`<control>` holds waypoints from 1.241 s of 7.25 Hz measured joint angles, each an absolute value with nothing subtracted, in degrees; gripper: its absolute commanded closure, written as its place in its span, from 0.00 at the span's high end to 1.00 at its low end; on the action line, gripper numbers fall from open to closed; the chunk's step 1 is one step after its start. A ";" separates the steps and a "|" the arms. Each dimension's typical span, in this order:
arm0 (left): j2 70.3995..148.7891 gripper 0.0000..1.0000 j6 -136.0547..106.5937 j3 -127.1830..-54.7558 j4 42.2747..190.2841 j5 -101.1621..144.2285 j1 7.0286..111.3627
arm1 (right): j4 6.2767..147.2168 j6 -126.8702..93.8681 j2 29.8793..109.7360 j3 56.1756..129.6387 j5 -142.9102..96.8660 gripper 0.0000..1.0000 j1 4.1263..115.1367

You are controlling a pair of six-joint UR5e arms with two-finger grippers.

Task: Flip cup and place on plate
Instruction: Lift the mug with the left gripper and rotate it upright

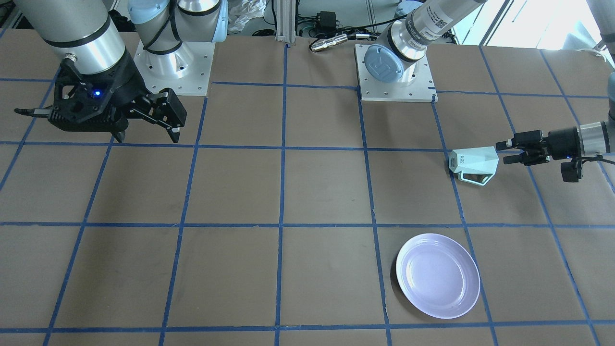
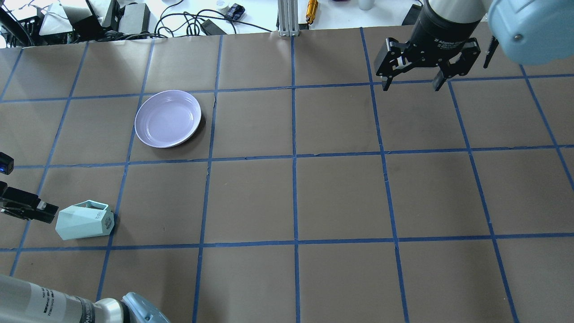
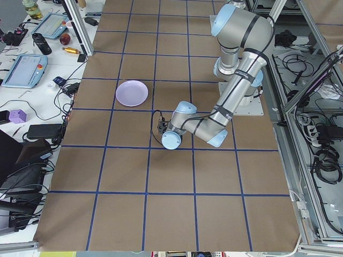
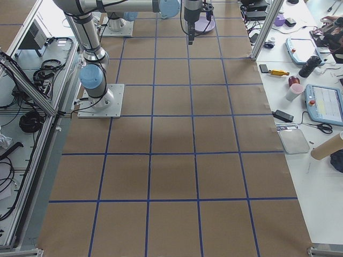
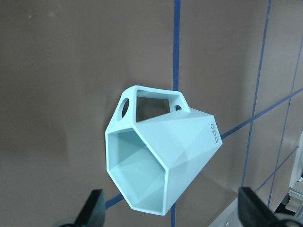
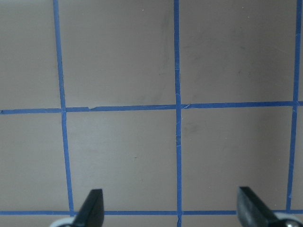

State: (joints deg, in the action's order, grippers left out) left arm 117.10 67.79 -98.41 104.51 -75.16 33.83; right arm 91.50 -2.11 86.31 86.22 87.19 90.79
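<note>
The pale mint-green cup (image 1: pixel 473 166) lies on its side on the brown table, and it also shows in the overhead view (image 2: pixel 85 220). Its hexagonal mouth faces my left gripper (image 1: pixel 503 152), and its handle points sideways along the table. The left wrist view shows the cup (image 5: pixel 161 156) just ahead of the open fingers (image 5: pixel 94 210), not gripped. The lavender plate (image 1: pixel 438 276) sits empty about one grid square away (image 2: pixel 168 118). My right gripper (image 2: pixel 411 83) hangs open and empty on the other side of the table.
Blue tape lines divide the brown table into squares. The two arm bases (image 1: pixel 175 62) (image 1: pixel 396 72) stand at the robot's edge. Cables, a yellow tool (image 2: pixel 311 9) and boxes lie beyond the far edge.
</note>
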 measured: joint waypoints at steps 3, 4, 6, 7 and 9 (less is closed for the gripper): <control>121.22 0.49 73.23 -98.41 110.50 -72.58 33.59 | 91.49 -2.11 86.31 86.22 87.19 1.00 90.79; 122.10 0.37 75.37 -98.35 112.80 -71.85 33.58 | 91.49 -2.11 86.31 86.22 87.19 1.00 90.79; 123.17 0.00 78.24 -98.04 116.50 -70.92 33.58 | 91.50 -2.11 86.31 86.22 87.19 1.00 90.79; 123.40 0.00 78.63 -97.80 117.51 -70.81 33.55 | 91.49 -2.11 86.31 86.22 87.19 1.00 90.79; 123.10 0.00 78.81 -96.68 119.86 -70.75 33.57 | 91.49 -2.11 86.31 86.22 87.19 1.00 90.79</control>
